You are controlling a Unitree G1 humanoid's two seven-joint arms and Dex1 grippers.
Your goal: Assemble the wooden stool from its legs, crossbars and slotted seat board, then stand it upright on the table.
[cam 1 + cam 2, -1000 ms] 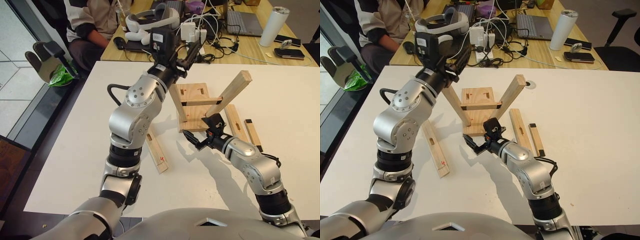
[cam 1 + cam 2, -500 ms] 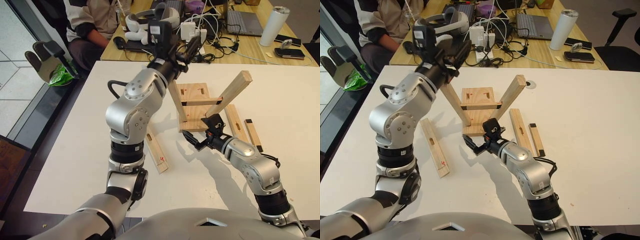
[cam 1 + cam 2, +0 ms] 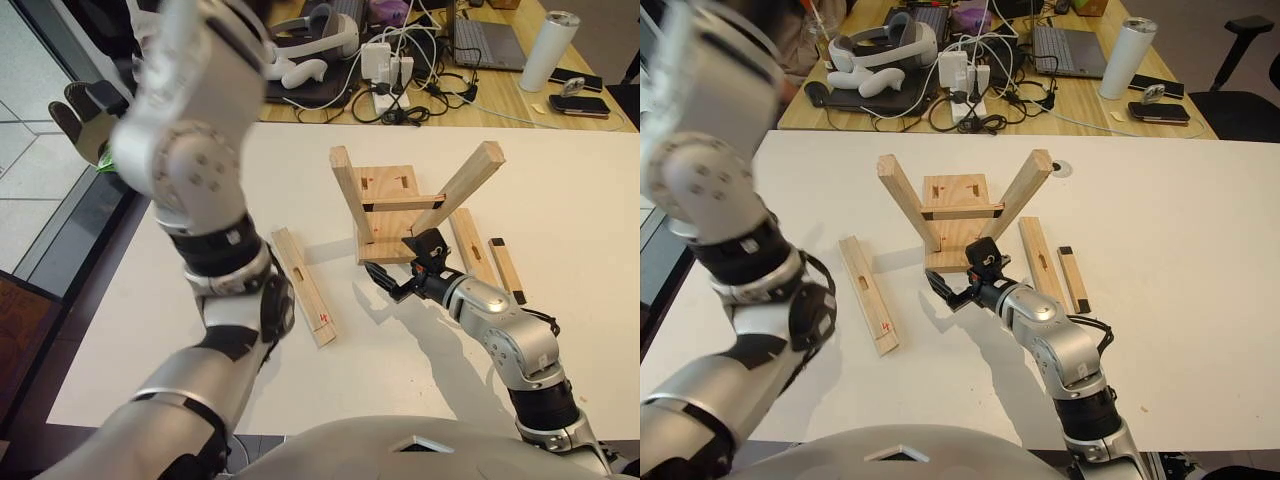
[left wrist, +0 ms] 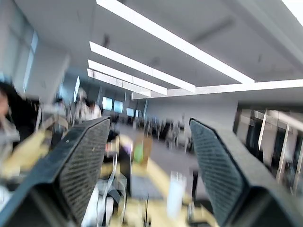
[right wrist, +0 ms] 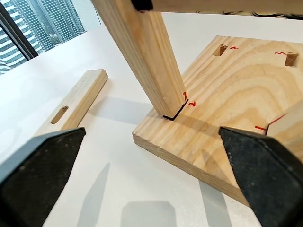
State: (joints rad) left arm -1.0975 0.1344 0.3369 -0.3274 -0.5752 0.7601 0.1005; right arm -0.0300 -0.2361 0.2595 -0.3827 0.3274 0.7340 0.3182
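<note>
The slotted seat board (image 3: 388,182) lies flat on the white table. Two legs stand slanted in it, a left leg (image 3: 352,195) and a right leg (image 3: 462,182), joined by a crossbar (image 3: 403,203). One loose leg (image 3: 303,286) lies to the board's left. Another loose leg (image 3: 468,243) and a short crossbar (image 3: 505,268) lie to its right. My right gripper (image 3: 392,284) hovers open at the board's near edge, holding nothing. In the right wrist view its fingers (image 5: 38,175) frame the left leg's foot (image 5: 142,52). My left gripper (image 4: 150,165) is raised high, open, facing the ceiling.
A wooden desk (image 3: 480,100) behind the table carries cables, a headset (image 3: 875,50), a laptop and a tumbler (image 3: 548,50). The white table (image 3: 590,200) has free room to the right and along the front. Its left edge drops to the floor.
My left arm has swung up and to the left, away from the top of the left leg, which stays standing in the board. The right arm has not moved.
</note>
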